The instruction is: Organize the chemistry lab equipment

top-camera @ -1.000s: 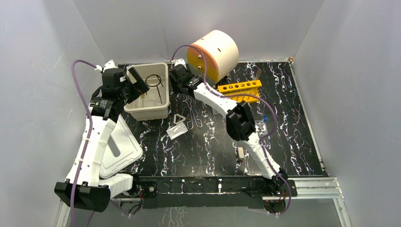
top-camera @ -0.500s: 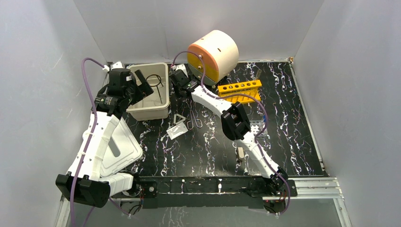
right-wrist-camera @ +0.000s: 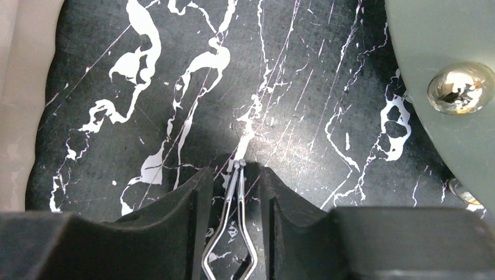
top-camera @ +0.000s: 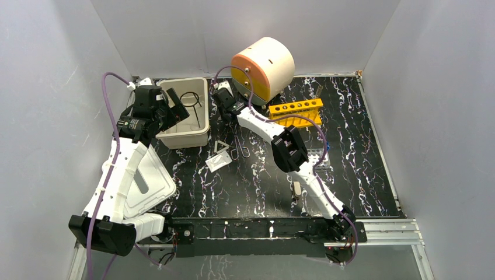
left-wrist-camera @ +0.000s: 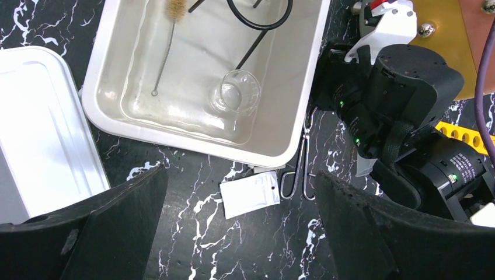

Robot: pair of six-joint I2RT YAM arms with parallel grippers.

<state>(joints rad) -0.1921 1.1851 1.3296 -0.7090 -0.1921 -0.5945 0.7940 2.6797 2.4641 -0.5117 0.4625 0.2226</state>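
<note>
The tongs (right-wrist-camera: 236, 201) are 2 thin bright wires that meet at a tip and bow apart lower down. They lie flat on the black marbled table (right-wrist-camera: 327, 87), between the tub (top-camera: 182, 139) and the drawer unit (top-camera: 264, 65). My right gripper (right-wrist-camera: 235, 175) straddles their tip end, jaws a little apart with 1 finger on each side. Whether the pads actually touch the wire I can't quite tell. The rest of the tongs runs out past the bottom edge of my right wrist view.

From my left wrist view, their looped handles show just beside the white pad (left-wrist-camera: 250, 195), while my right arm (left-wrist-camera: 397, 99) covers the tip end. My left gripper (left-wrist-camera: 242, 233) hangs wide open and empty above the tub's near corner.

Inside the tub sit a glass beaker (left-wrist-camera: 236, 96) and a wire brush (left-wrist-camera: 164, 52). A black ring (left-wrist-camera: 260, 14) is there too, cut off by the top edge.
</note>
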